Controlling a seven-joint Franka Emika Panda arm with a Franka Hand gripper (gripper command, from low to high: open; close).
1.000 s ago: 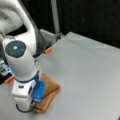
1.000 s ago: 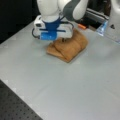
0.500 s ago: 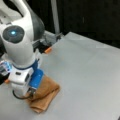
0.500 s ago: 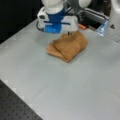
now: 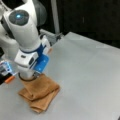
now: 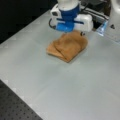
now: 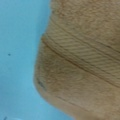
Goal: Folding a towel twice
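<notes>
While you look at both front views, note that the towel lies on the grey table as a small layered bundle, one flap over another, so at least one fold looks done. The gripper hangs over the bundle's far edge, at the end nearest the arm's base; its fingers are mostly behind the white and blue wrist housing; they stand wide open, but you cannot tell whether they touch cloth. In a front view the towel runs from the gripper toward the view's lower left. The wrist view shows the towel's striped band and the plush cloth around it beside bare table.
</notes>
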